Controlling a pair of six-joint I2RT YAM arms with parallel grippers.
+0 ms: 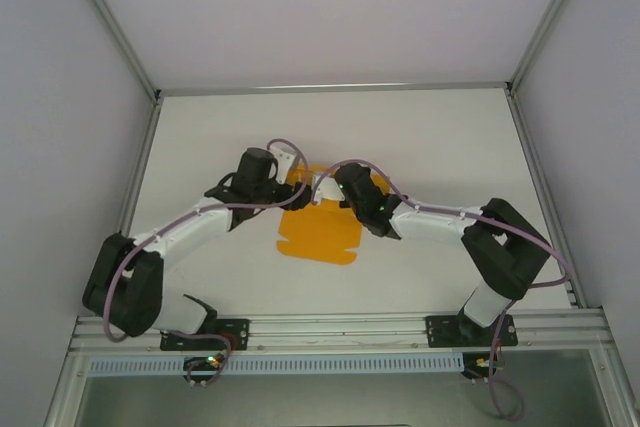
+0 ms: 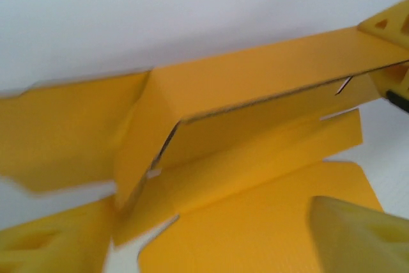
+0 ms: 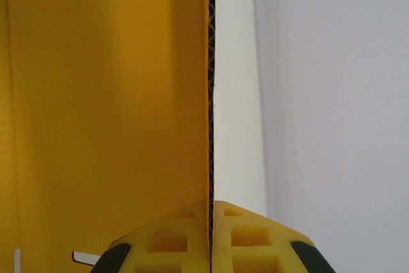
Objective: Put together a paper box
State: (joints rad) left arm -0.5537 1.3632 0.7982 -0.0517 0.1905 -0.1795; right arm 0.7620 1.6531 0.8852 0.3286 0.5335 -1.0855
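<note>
Orange-yellow die-cut card sheet, the paper box (image 1: 320,235), lies mid-bench (image 1: 450,147) on the white surface, between the two arms. Both wrists are over its far edge. The near half is flat on the bench, notched edge toward the arm bases.

Progress, as judged: early. One long panel stands up off the flat along a crease. The left wrist view has it leaning over like a wall, with a side flap bent at its left end. The other flaps and tabs lie flat or loose. No closed corner and no tucked tab that I can make out. Most of the folding and all of the locking look to be left.

Right claw (image 3: 211,240): yellow fingers pressed together on the thin edge of the raised panel, pinching it.
Left claw (image 2: 198,244): fingers (image 2: 354,234) spread wide, one at each lower corner of its view, nothing pinched, flat card beneath.

View differences:
- Top view gives the layout: where the sheet sits and how the arms meet at its far edge. The wrists cover the fold.
- Left wrist view gives the fold itself: raised panel, crease, slot cuts, and the right claw's fingertips (image 2: 390,27) at the panel's far right end.
- Right wrist view gives the grip: card seen edge-on, corrugated core visible, held between the pads, white bench to the right.
</note>
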